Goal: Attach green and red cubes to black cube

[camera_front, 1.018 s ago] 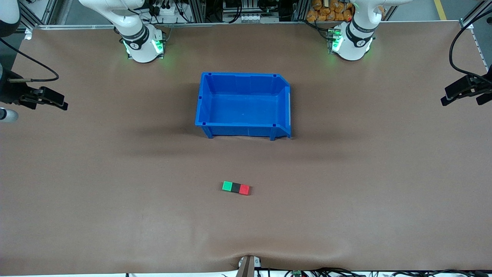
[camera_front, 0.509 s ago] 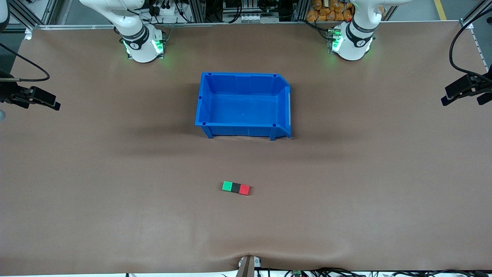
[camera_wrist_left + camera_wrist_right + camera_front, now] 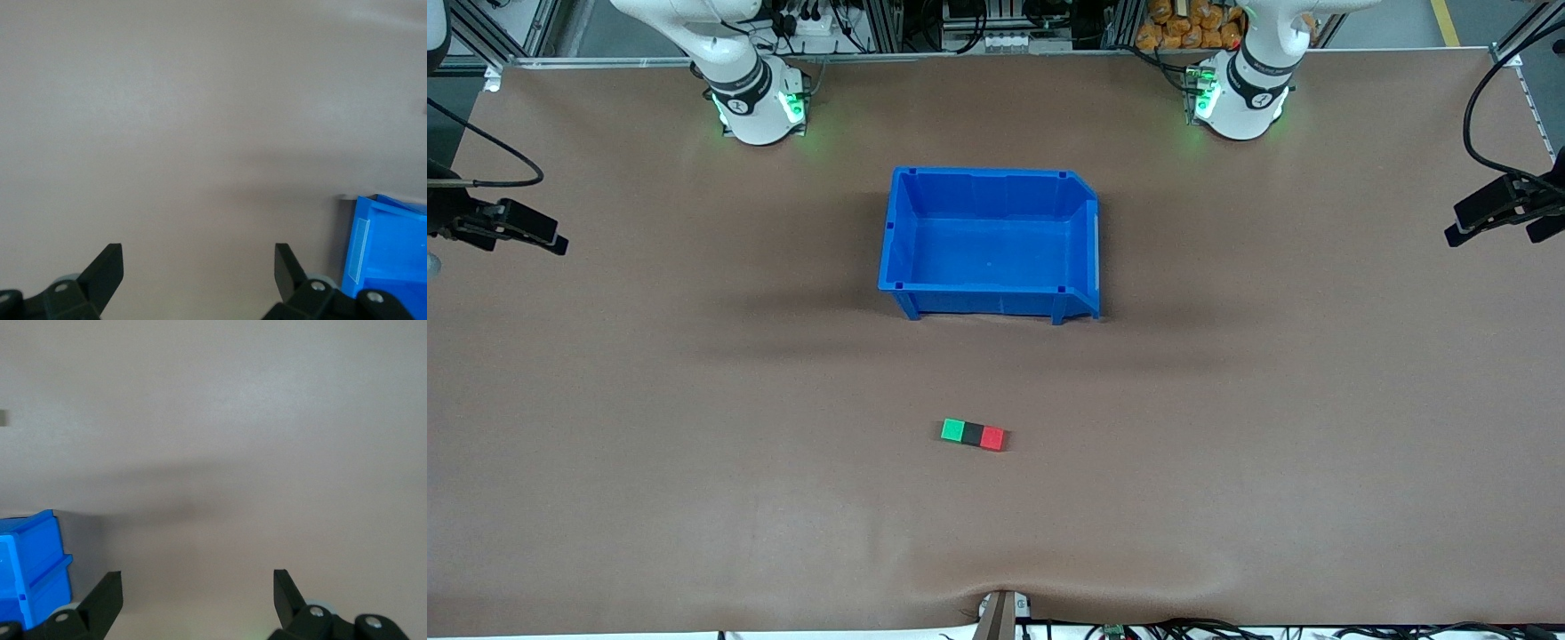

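Cubes joined, both arms parked out wide

Green cube (image 3: 952, 430), black cube (image 3: 972, 434), red cube (image 3: 992, 437) touch in a row at lower center, below the blue bin (image 3: 898, 233). Left gripper (image 3: 1498, 216) and right gripper (image 3: 511, 231) hang spread and empty at mid-height frame edges.

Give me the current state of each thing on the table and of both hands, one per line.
green cube: on the table, joined to the black cube's side toward the right arm's end.
black cube: middle of the row, touching both.
red cube: joined to the black cube's side toward the left arm's end.
blue bin: upright, nothing in it, farther from the front camera than the cubes.
left hand: open, holding nothing, waiting at its table end.
right hand: open, holding nothing, waiting at its table end.
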`<state>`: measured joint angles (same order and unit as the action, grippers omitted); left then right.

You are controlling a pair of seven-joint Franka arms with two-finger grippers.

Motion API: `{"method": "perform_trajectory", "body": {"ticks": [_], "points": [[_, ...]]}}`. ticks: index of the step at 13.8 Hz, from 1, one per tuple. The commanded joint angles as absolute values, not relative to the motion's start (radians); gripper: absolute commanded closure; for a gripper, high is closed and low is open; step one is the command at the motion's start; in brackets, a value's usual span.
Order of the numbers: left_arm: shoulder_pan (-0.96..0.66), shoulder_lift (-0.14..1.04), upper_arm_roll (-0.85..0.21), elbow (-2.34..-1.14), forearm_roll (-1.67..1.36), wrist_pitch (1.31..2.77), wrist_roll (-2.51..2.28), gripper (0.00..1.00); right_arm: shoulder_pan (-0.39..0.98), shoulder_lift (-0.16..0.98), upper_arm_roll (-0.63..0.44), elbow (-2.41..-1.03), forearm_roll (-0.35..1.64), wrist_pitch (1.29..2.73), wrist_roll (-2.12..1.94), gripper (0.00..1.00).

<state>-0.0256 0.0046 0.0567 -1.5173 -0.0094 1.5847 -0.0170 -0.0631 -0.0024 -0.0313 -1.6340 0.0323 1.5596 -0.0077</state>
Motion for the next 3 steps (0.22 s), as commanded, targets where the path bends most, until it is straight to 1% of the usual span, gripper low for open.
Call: {"method": "perform_trajectory", "body": {"ticks": [1,3], "points": [[-0.028,0.012,0.049,-1.497,0.003,1.568,-0.032,0.0,-0.072,-0.02,-0.021,-1.644,0.044,1.575,-0.011,0.0],[-0.026,0.012,0.034,-1.497,0.006,1.563,-0.035,0.0,-0.072,-0.02,-0.021,-1.646,0.044,1.574,-0.011,0.0]]}}
